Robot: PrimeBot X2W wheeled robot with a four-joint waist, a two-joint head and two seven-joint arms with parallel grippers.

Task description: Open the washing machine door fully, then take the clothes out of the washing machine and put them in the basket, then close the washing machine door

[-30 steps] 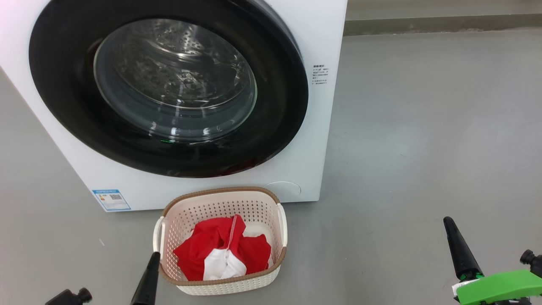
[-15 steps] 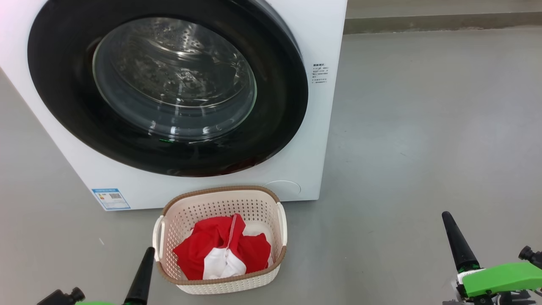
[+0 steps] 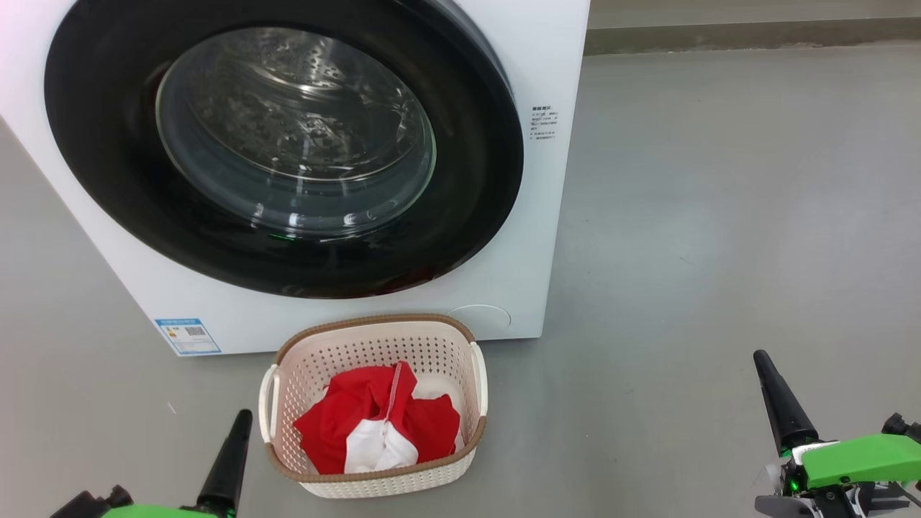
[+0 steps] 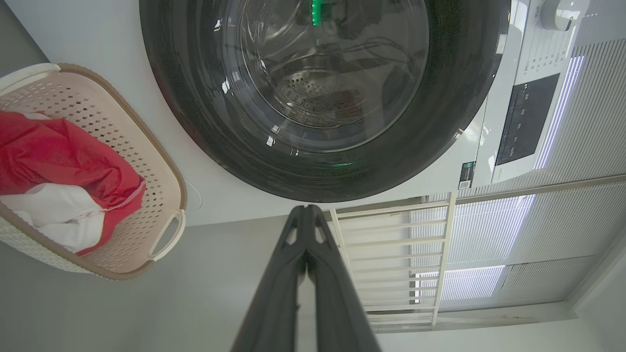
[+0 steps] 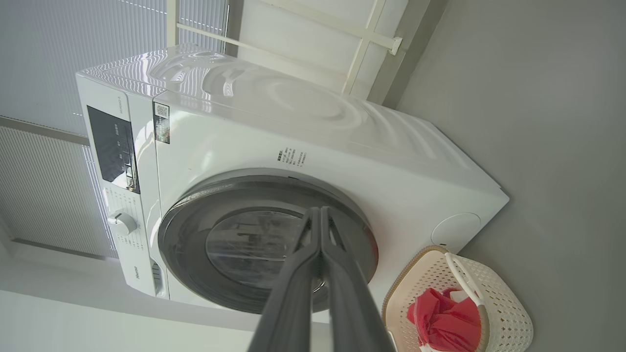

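Head view, one washing machine, door shut, one basket of clothes, left pincer, right pincer, both pressed together

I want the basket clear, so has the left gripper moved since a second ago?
Yes. In the head view the left gripper has drifted left, away from the basket, whose near-left corner it overlapped before.

The head camera looks forward and down from close on the washing machine door and the basket on the floor, both shared by the low, sideways-rolled wrist cameras, the left nearer than the right.
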